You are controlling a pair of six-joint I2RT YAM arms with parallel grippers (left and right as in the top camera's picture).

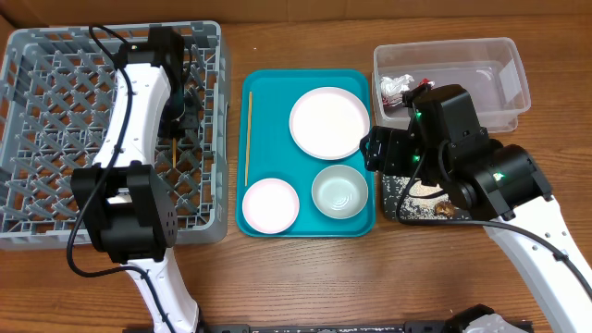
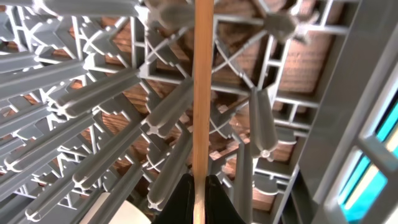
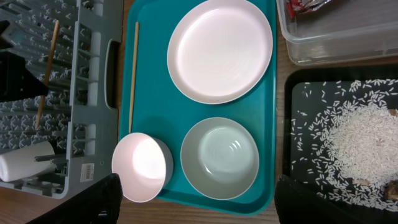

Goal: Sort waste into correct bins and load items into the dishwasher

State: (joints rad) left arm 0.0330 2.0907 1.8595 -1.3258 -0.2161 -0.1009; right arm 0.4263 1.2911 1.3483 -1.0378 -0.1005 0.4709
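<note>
My left gripper [image 2: 199, 202] is shut on a wooden chopstick [image 2: 202, 93] and holds it over the lattice floor of the grey dish rack [image 1: 55, 120]. The second chopstick [image 1: 248, 139] lies on the teal tray's left side, with the white plate [image 1: 329, 122], pink bowl [image 1: 270, 204] and green-rimmed bowl [image 1: 339, 191]. My right gripper [image 3: 211, 205] is open and empty, just past the teal tray's right edge near the green-rimmed bowl [image 3: 219, 157]. The clear tub [image 1: 481, 74] holds the tissue and red wrapper [image 1: 398, 90]. The black tray [image 3: 298, 186] holds rice [image 3: 357, 130] and a brown scrap [image 1: 445, 209].
The teal tray [image 1: 264, 88] sits between the dish rack and the two bins. The right arm covers part of the black tray in the overhead view. A white cylinder [image 3: 25, 167] lies in the rack's near right corner. Bare wooden table runs along the front.
</note>
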